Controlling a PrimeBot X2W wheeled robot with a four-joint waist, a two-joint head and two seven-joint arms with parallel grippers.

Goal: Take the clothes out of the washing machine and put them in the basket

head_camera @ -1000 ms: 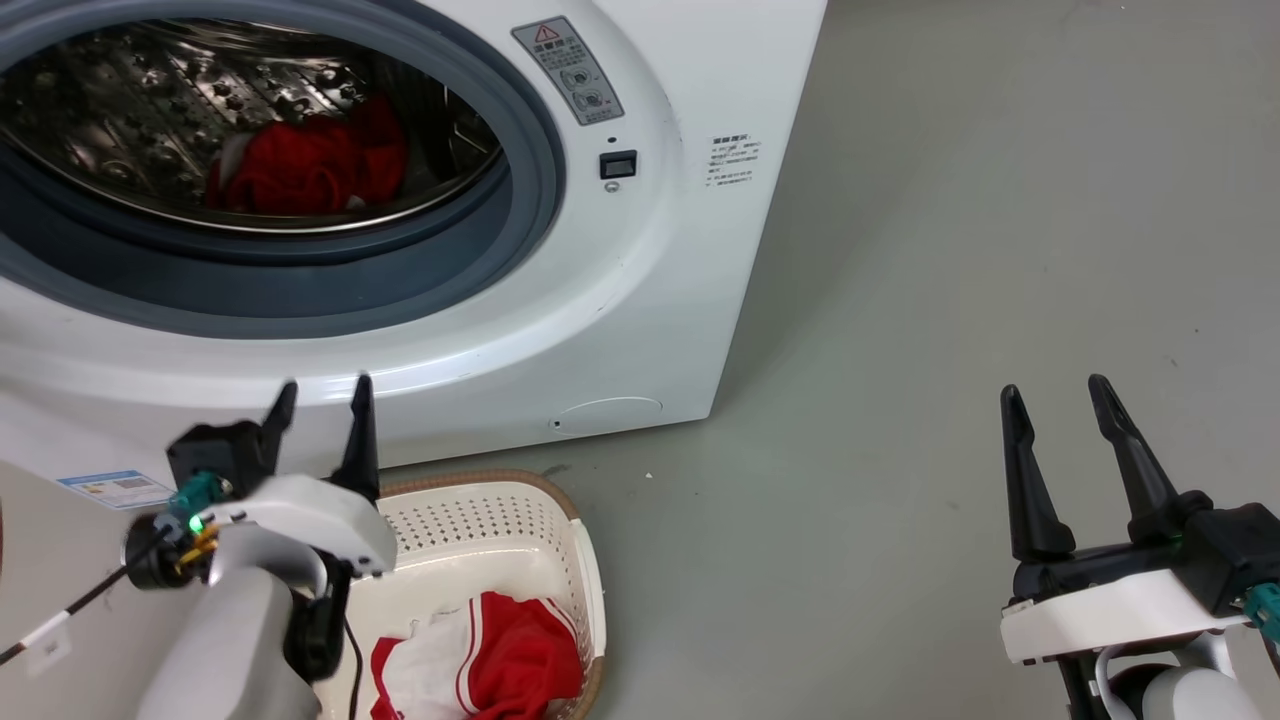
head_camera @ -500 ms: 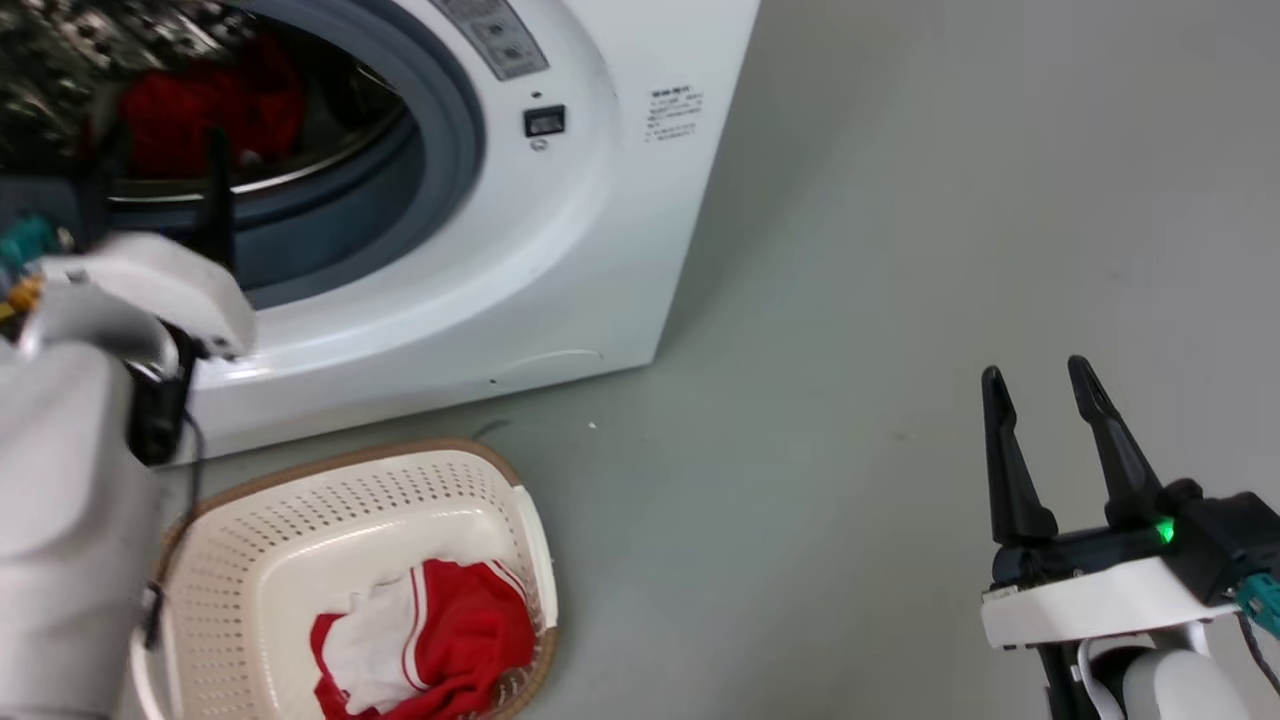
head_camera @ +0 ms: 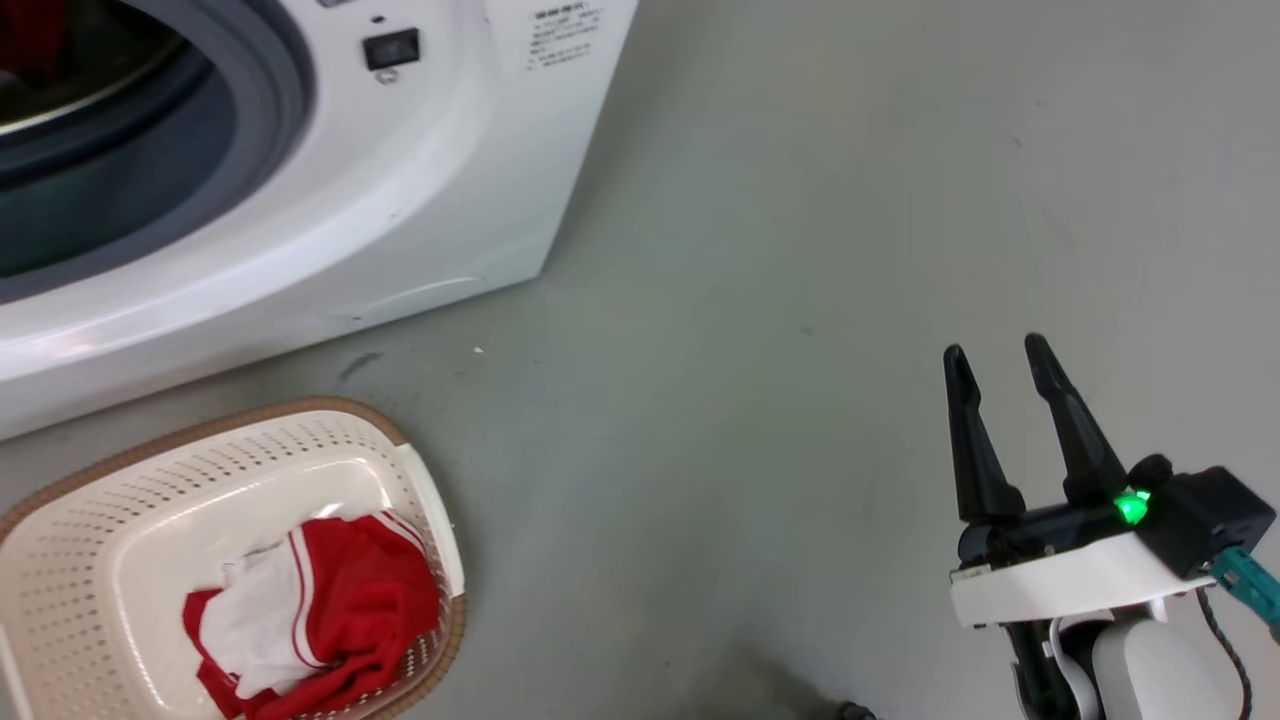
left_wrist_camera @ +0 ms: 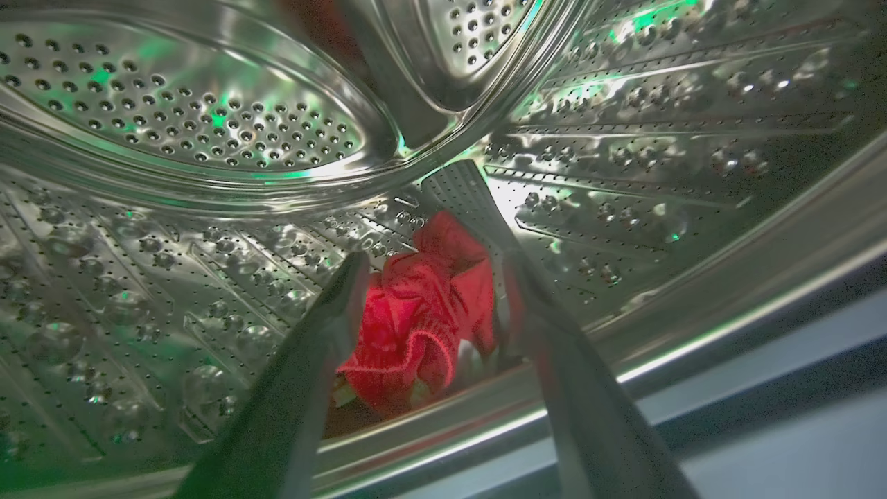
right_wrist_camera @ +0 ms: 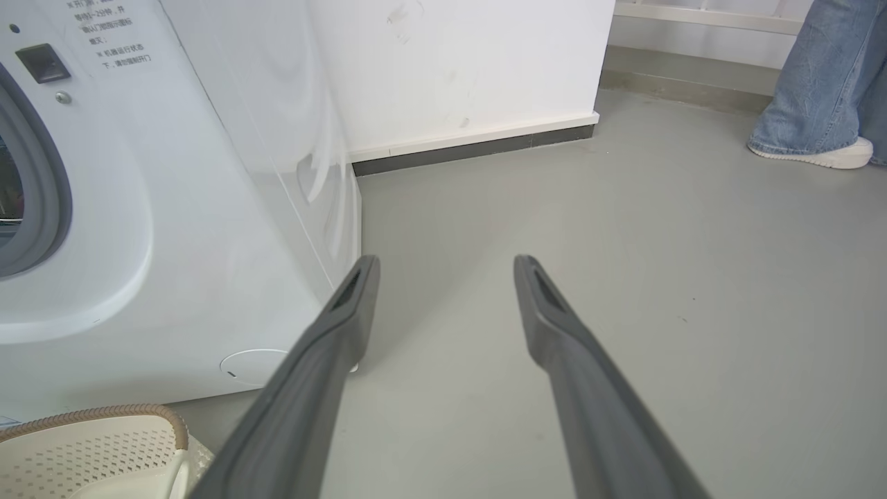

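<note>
Jaws of the left tool stand apart inside the drum, the red garment bunched just beyond at 12 o'clock. It looks soft, light and limp, with no clear long axis, and is best pinched at a raised fold. The right tool gapes empty; a second garment lies in the basket at 8 o'clock.

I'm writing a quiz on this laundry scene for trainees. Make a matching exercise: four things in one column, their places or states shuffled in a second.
1. crumpled red fabric garment
2. red-and-white striped fabric garment
3. right end effector
4. person's white shoe

A. on the grey floor, below a blue denim trouser leg
B. in the cream perforated plastic basket
C. open, over bare floor
D. in the perforated steel drum

Pairs: 1-D, 2-B, 3-C, 4-A
</note>
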